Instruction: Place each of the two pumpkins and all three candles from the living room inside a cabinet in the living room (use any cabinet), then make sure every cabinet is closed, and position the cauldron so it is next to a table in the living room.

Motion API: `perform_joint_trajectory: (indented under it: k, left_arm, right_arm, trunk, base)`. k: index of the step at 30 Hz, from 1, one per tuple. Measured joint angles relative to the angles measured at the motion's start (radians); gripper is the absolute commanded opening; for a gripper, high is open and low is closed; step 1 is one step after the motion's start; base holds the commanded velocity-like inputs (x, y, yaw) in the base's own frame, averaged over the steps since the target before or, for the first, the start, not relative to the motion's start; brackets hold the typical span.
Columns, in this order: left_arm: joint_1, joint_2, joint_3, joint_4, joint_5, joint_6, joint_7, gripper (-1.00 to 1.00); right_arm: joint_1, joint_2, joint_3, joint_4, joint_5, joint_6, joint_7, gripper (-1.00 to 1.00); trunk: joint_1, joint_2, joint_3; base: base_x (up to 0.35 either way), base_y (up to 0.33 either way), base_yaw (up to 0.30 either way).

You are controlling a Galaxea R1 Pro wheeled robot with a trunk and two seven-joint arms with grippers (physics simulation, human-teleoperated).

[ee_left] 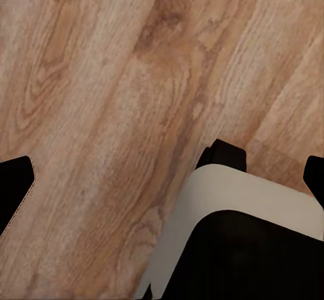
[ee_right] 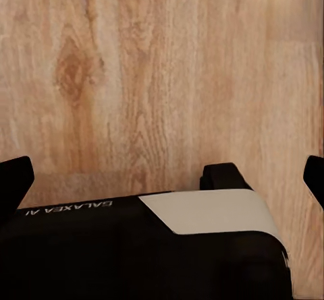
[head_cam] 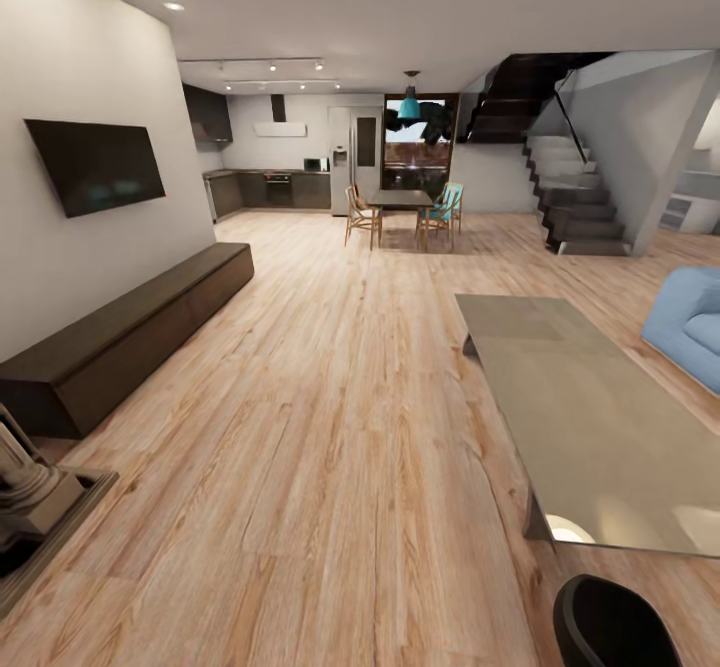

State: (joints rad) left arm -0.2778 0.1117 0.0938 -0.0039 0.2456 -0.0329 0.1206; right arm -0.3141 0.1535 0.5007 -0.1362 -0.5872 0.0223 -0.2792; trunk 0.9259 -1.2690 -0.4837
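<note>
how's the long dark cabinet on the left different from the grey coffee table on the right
The cabinet is dark brown and matte; the table is grey and glossy, with reflections on its top. The cabinet is a solid block set against the wall under the TV; the table stands out on the floor on legs, beside the blue sofa. Both are low, long and bare on top.

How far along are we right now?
Cabinet looks closed; its contents are hidden. Cauldron sits on the floor near the table corner, possibly placed. Both wrist views face bare floor; grippers hold nothing. No pumpkins or candles visible, so stowing is unconfirmed.
</note>
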Motion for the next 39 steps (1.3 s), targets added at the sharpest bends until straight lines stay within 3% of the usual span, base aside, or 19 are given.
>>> perform_joint_trajectory:
  k: [5,9,12,16,34,39]
  left_arm:
    - [0.025,-0.001,0.0,0.018,-0.006,-0.06,0.001,1.0]
    - [0.039,-0.001,0.0,0.02,-0.01,-0.07,0.001,1.0]
    - [0.047,-0.001,0.0,0.021,-0.011,-0.074,0.001,1.0]
    - [0.061,0.0,0.0,0.021,-0.012,-0.075,0.002,1.0]
    - [0.114,-0.005,0.0,0.021,-0.011,-0.079,0.004,1.0]
    - [0.119,-0.004,0.001,0.021,-0.007,-0.076,0.004,1.0]
  right_arm:
    - [0.019,-0.05,0.001,0.031,-0.006,-0.055,0.0,1.0]
    - [0.025,-0.072,0.0,0.087,-0.01,-0.122,0.0,1.0]
    - [0.032,-0.118,0.0,0.112,-0.013,-0.164,0.0,1.0]
    - [0.045,-0.155,-0.001,0.118,-0.015,-0.177,0.0,1.0]
    - [0.137,-0.163,0.002,0.119,-0.01,-0.191,-0.004,1.0]
    - [0.144,-0.163,0.002,0.119,-0.008,-0.192,-0.005,1.0]
  trunk:
    - [-0.019,0.035,0.016]
    - [-0.034,0.063,0.028]
    - [-0.046,0.084,0.038]
    - [-0.061,0.112,0.05]
    - [-0.13,0.238,0.107]
    - [-0.13,0.238,0.107]
  base:
    - [0.0,0.0,0.0]
    - [0.0,0.0,0.0]
    - [0.0,0.0,0.0]
    - [0.0,0.0,0.0]
    - [0.0,0.0,0.0]
    - [0.0,0.0,0.0]
